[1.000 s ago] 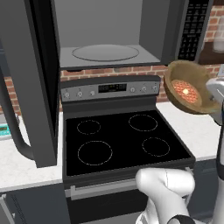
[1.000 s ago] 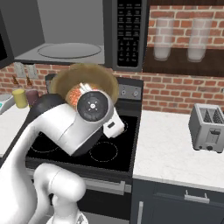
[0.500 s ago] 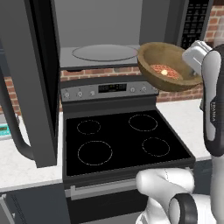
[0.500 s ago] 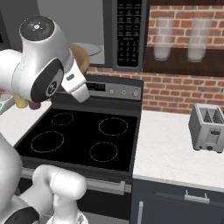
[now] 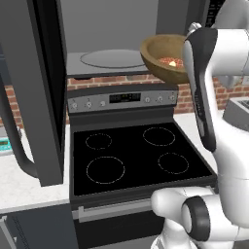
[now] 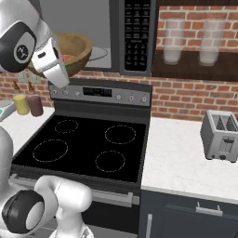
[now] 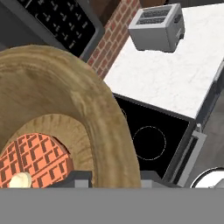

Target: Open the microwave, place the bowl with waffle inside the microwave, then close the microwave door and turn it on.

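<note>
Hand view: the tool (image 7: 111,177) pinches the bowl (image 7: 87,109) rim, one finger inside beside the waffle (image 7: 33,157).

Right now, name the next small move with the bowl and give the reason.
Probably carry the bowl forward and lower it onto the turntable. The gripper holds it by the rim at the open microwave's mouth, waffle inside, door swung wide.

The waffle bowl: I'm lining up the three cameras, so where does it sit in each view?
Left base view: bowl upper right, at the microwave opening.
Right base view: bowl upper left, behind the arm.
Hand view: bowl covers the left half, waffle inside.
Shared landmark: the stove.
</note>
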Available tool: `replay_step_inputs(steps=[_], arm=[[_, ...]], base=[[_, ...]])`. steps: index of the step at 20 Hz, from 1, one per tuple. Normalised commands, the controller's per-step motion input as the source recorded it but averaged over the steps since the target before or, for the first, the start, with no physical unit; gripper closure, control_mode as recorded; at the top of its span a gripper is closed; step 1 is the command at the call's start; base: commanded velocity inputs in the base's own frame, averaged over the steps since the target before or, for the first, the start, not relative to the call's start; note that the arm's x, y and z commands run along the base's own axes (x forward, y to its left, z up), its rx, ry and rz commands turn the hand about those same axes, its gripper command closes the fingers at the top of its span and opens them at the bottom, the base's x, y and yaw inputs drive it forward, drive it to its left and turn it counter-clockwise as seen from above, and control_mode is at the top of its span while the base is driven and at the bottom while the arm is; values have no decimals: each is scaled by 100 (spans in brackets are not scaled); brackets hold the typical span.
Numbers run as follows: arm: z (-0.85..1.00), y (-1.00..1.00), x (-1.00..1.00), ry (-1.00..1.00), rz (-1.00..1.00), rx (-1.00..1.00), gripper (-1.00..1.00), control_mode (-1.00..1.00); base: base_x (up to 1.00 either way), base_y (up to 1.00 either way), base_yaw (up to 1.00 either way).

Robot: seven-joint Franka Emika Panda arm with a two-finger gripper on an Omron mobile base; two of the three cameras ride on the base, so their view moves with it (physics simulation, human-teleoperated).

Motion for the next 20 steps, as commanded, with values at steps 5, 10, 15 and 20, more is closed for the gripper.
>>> replay_step_inputs(steps=[5, 10, 15, 20], arm=[[0, 0, 66, 0, -9, 0, 100, -100], [0, 9, 81, -4, 6, 0, 100, -100], [-2, 8, 78, -2, 24, 0, 100, -100], [-3, 0, 71, -5, 20, 0, 100, -100]], base=[[0, 0, 0], [0, 0, 0], [0, 0, 0], [0, 0, 0]])
